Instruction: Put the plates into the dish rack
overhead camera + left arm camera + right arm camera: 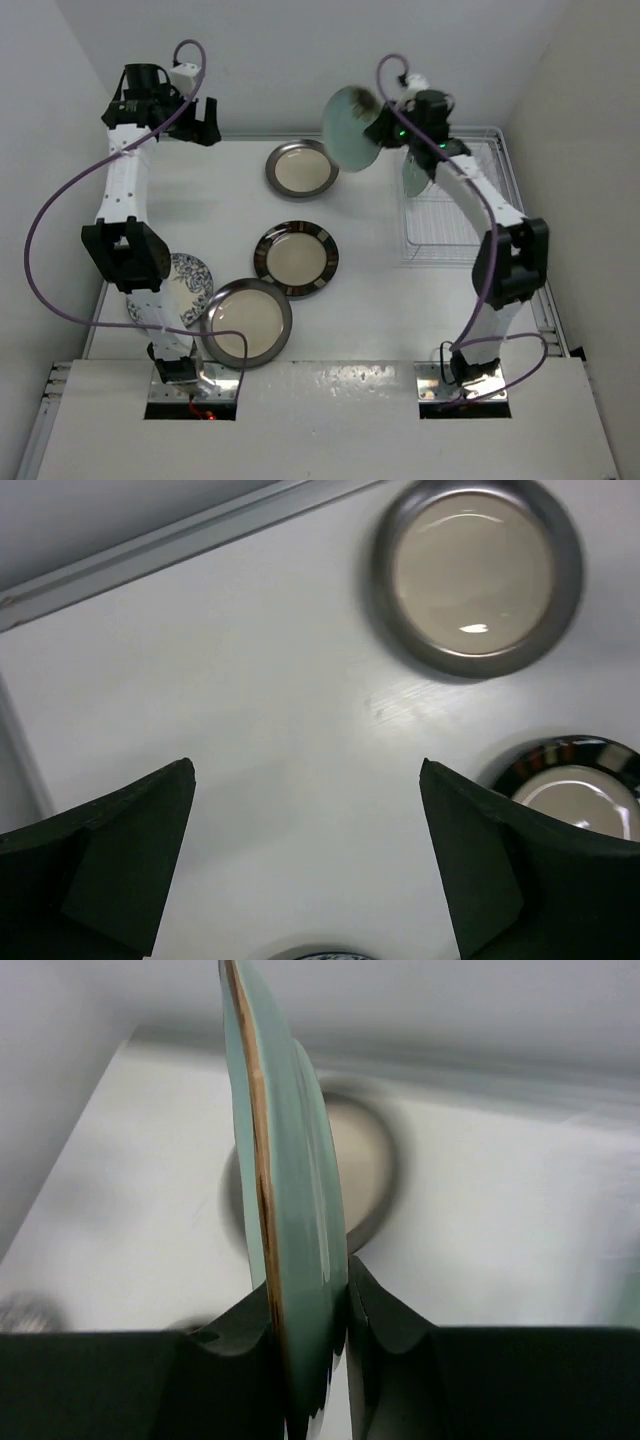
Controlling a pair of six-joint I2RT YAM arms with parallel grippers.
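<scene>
Nearest: floral plate (192,283) half hidden under left arm (125,250), touching grey-rimmed plate (246,322). Beyond: brown-rimmed plate (296,259), then second grey-rimmed plate (301,168). Farthest: left gripper (305,780) spread wide above table (200,200); right gripper (340,1300) pinching blurred mint plate (290,1210) on edge, left of dish rack (455,235); second mint plate (414,178) in rack, mostly hidden.

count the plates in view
6: held mint-green plate in the right pincer; second mint-green plate in the dish rack; on the table, far grey-rimmed plate, brown-rimmed plate, near grey-rimmed plate, floral plate partly behind the left arm.
</scene>
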